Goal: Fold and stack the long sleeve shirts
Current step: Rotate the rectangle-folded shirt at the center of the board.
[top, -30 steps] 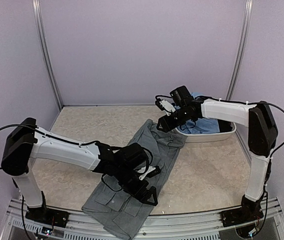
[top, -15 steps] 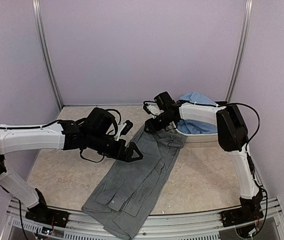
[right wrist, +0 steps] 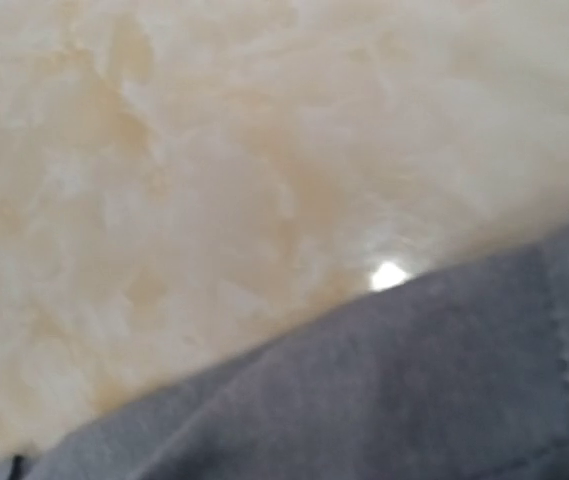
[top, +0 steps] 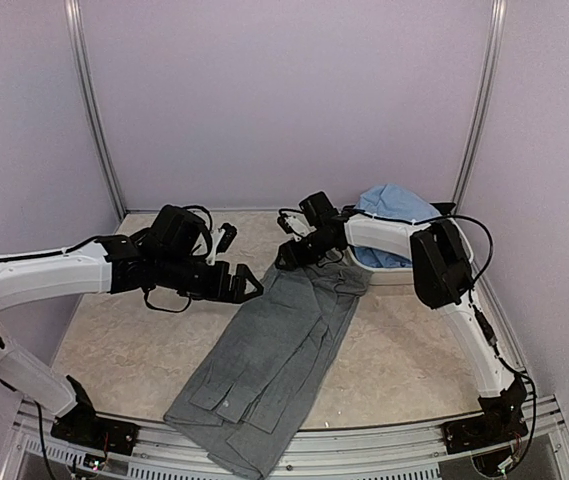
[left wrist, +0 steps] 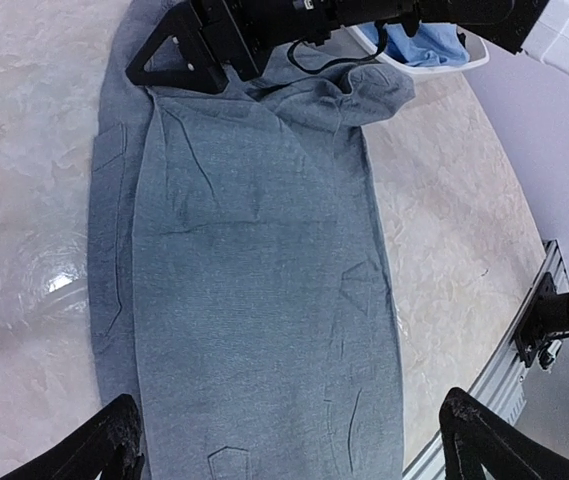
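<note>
1. The grey shirt point(top: 269, 355) lies flat on a diagonal from the table's point(top: 144, 340) far middle to its near edge, where its end hangs over. The light blue shirt point(top: 394, 205) is heaped in the white basin point(top: 392, 276) at the far right corner.
2. Both look light and limp, likely to sag and slide; an edge or corner is the place to pinch.
3. The left gripper point(top: 244, 288) hangs released, jaws wide, above the grey shirt's far left edge.
4. The right gripper point(top: 289, 255) sits at the shirt's far end; I cannot tell whether it pinches cloth.
5. The basin just beside that end and the two arms close together crowd the fold.
</note>
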Action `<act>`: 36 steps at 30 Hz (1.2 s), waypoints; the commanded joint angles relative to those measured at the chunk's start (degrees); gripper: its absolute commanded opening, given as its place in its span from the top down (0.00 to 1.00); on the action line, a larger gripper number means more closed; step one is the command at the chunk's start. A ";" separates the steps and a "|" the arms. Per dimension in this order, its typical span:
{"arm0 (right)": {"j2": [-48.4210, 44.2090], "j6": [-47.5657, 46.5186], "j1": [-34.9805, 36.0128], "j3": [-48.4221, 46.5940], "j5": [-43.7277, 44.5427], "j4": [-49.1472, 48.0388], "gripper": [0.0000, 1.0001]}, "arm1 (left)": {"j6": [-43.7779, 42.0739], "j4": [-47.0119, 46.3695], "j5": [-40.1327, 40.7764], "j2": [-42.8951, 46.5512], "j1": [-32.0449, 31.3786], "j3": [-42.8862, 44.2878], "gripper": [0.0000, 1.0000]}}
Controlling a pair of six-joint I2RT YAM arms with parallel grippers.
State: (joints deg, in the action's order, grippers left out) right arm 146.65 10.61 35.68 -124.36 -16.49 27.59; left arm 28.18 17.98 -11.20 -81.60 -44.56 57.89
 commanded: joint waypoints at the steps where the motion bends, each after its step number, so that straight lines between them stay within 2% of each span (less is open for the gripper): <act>1: 3.44 2.81 0.25 -2.32 -6.66 -1.35 0.39 | -0.50 -0.42 1.58 1.96 1.94 -1.40 0.01; 9: 11.83 4.19 2.39 -14.16 -12.34 -1.98 0.40 | -0.15 -0.16 2.73 3.18 3.95 -3.19 0.01; 18: 13.18 3.89 5.35 -16.21 -23.05 -11.23 0.38 | 1.07 0.33 4.81 3.90 5.50 -6.68 0.01; 21: 9.54 2.25 5.20 -14.50 -22.35 -11.88 0.36 | 1.50 -0.57 4.00 4.13 6.73 -8.73 0.01; 29: -9.04 -3.13 4.85 -3.33 -16.78 -13.57 0.27 | 1.34 -6.28 -0.54 3.14 7.25 -11.96 0.01; 36: -19.16 -5.92 4.92 8.22 -4.80 -5.55 0.28 | 1.46 -8.50 -0.48 2.30 7.25 -11.51 0.01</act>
State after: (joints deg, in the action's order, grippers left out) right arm 132.14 7.49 40.80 -122.37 -29.85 16.99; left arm 29.58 12.67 -10.90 -78.50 -37.58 46.28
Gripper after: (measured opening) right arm 0.732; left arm 0.990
